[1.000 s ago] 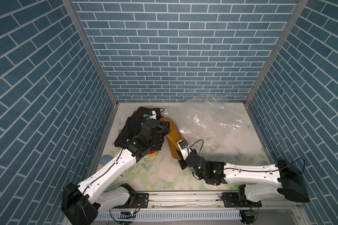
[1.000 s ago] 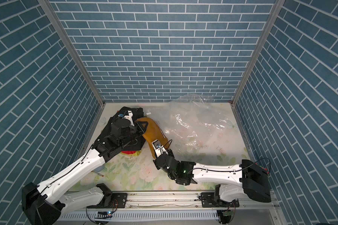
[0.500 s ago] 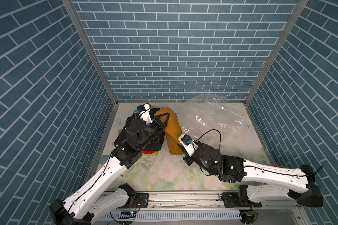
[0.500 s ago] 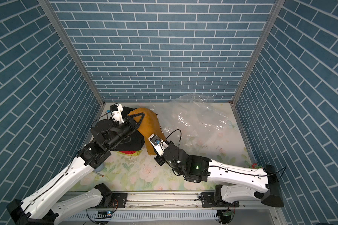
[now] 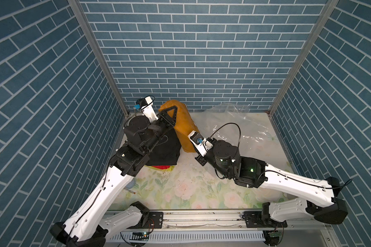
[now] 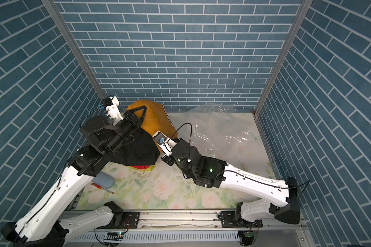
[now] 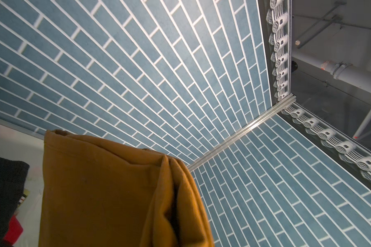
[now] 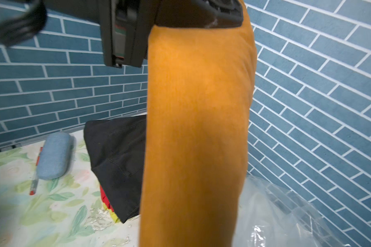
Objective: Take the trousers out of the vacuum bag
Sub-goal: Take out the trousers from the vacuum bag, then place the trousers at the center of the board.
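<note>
At the back of the table, left of centre, the ochre brown cloth trousers (image 5: 183, 126) are held aloft, clamped in the closed left gripper (image 5: 173, 113). The right gripper (image 5: 198, 159), nearly closed, is pressed against their lower edge; a grip cannot be confirmed. The crinkly transparent plastic vacuum bag (image 5: 240, 126) lies far right, just beside.

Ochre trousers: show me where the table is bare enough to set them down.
Bare floral cloth lies between the two arms, bordered by the black trousers pile and the front rail. The back right is taken by the vacuum bag; the left edge holds a blue case and a pen.
</note>
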Tool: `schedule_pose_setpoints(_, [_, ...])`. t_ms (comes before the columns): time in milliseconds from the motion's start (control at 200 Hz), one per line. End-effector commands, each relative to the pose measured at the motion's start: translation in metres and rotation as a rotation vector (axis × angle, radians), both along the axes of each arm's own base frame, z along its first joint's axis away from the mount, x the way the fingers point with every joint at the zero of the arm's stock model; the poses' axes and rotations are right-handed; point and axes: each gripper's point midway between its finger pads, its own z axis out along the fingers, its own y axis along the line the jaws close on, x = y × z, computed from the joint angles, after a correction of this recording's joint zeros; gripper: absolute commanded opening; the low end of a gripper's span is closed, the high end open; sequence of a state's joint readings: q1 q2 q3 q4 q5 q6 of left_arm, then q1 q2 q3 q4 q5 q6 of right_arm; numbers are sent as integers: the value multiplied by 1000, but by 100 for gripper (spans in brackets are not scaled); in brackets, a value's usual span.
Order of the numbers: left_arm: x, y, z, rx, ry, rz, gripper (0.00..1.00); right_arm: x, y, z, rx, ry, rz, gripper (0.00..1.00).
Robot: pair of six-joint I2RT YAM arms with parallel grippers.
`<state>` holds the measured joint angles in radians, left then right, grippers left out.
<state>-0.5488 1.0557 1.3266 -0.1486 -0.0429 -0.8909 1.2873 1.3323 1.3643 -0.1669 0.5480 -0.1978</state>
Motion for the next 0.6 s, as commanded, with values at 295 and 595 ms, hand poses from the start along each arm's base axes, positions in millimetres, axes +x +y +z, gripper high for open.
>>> schedule_pose_setpoints(295, [55,46,15,29,-90,27,0,82,24,49,-29,-176,-149,0])
schedule_pose_setpoints(595, [109,75,2,-4,-97,-3,0,151,49,56,-78,-232,-247,0])
